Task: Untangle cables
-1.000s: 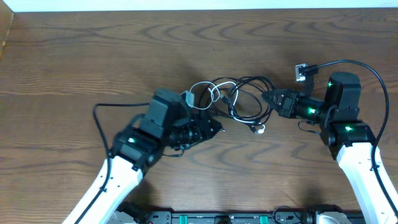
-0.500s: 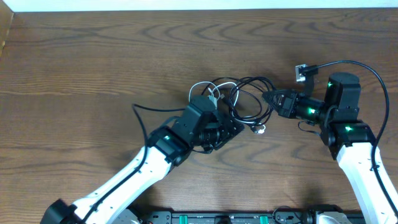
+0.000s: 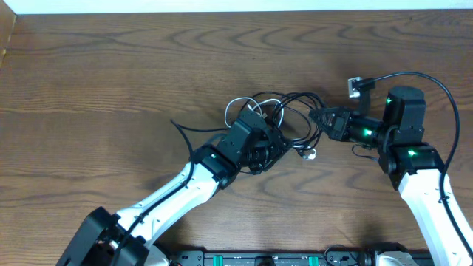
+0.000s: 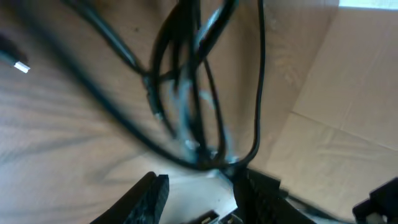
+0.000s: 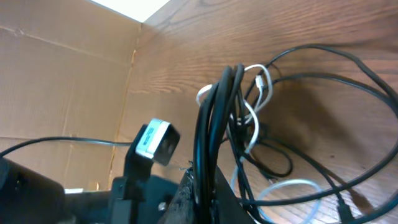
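Overhead: right claw (image 3: 319,117) clamped on black cables (image 3: 290,96), worktop (image 3: 111,74) centre; left claw (image 3: 270,142) just short of them, fingers apart.

The left arm (image 3: 174,196) stretches in from below and left of the cables (image 3: 277,111), its left gripper (image 3: 264,145) at their lower left edge, fingers (image 4: 149,194) apart with cables just beyond their tips. The right arm (image 3: 423,181) reaches in from the cables' right side, its right gripper (image 3: 320,117) clamped on them.
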### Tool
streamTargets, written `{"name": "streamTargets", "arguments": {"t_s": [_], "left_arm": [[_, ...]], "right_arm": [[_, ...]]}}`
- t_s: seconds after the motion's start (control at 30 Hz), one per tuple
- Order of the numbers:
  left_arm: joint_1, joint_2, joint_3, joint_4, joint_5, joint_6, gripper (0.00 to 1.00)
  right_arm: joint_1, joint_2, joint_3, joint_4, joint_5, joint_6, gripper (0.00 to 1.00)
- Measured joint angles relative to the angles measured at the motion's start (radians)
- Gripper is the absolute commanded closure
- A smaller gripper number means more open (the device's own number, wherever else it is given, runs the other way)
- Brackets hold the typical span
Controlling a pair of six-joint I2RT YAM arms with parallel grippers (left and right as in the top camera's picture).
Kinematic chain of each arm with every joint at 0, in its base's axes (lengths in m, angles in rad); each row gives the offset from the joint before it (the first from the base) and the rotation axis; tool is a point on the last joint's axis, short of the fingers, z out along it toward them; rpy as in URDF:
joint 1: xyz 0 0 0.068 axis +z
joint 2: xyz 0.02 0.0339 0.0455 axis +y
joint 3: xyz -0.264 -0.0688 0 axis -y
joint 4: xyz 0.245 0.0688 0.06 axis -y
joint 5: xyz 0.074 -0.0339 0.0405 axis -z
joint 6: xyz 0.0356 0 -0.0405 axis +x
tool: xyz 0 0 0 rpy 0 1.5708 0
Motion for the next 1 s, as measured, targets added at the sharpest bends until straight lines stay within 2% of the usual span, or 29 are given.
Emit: {"name": "streamTargets", "arguments": {"t_s": [0.17, 0.23, 0.6, 0.83, 1.0], "left_arm": [[0.0, 0.028, 0.0, 0.025, -0.028, -0.006, 0.77], [0.0, 0.032, 0.0, 0.026, -0.039, -0.016, 0.92], [0.0, 0.033, 0.0, 0.026, -0.057, 0.021, 0.92], [0.0, 0.034, -0.001, 0.023, 0.021, 0.129, 0.92], [0.005, 0.034, -0.001, 0.073, 0.113, 0.198, 0.93]], "right_arm": [[0.028, 0.0, 0.0, 0.0, 0.0, 0.0, 0.99], [0.034, 0.0, 0.0, -0.001, 0.0, 0.0, 0.99], [0.037, 0.0, 0.0, -0.049, 0.065, -0.025, 0.99], [0.038, 0.0, 0.001, -0.261, 0.419, -0.039, 0.99], [0.039, 0.0, 0.001, -0.34, 0.603, -0.041, 0.95]]}}
